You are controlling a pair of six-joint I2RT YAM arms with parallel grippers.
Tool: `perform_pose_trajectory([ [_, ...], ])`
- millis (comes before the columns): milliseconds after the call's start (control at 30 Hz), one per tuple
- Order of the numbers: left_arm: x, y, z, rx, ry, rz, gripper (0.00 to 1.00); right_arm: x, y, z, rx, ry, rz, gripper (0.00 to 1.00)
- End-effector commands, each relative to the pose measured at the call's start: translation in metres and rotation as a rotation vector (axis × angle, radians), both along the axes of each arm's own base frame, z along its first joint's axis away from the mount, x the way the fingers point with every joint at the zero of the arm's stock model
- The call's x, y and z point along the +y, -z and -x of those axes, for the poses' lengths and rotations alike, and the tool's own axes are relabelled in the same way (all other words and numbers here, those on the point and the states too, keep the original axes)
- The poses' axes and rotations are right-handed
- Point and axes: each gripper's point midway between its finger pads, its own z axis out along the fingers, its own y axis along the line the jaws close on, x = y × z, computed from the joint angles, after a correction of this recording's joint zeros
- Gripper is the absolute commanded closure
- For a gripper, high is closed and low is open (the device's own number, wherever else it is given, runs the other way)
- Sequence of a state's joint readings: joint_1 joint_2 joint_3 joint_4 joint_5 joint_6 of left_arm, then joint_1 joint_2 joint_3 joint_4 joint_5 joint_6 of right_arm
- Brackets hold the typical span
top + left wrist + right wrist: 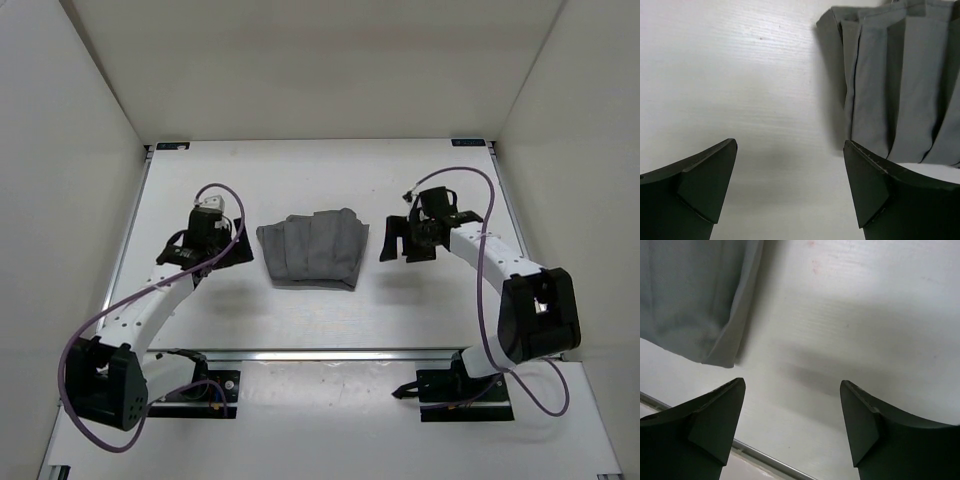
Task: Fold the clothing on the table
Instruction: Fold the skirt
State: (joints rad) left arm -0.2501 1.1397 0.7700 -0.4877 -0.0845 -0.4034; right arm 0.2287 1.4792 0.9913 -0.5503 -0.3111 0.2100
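Observation:
The grey clothing (312,250) lies in the middle of the white table (320,175) as a compact bundle with lengthwise folds. My left gripper (207,254) hovers just left of it, open, with only bare table between its fingers. In the left wrist view the clothing (890,75) fills the upper right, apart from the left gripper (790,150). My right gripper (405,245) stands just right of the bundle, open and holding nothing. The right wrist view shows a corner of the clothing (690,295) at upper left, clear of the right gripper (792,387).
A silver rail (320,353) runs along the table's front edge and shows as the rail (765,455) below the right fingers. White walls enclose the table on the left, right and back. Purple cables loop off both arms.

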Motion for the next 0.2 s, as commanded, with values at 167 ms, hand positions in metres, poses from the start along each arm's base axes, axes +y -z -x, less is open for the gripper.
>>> perform_pose_trajectory([
  [167,0.0080,0.0157,0.0239,0.087,0.013,-0.074,0.02,0.0107,-0.0248,-0.0081,-0.108,-0.003,-0.094,0.30],
])
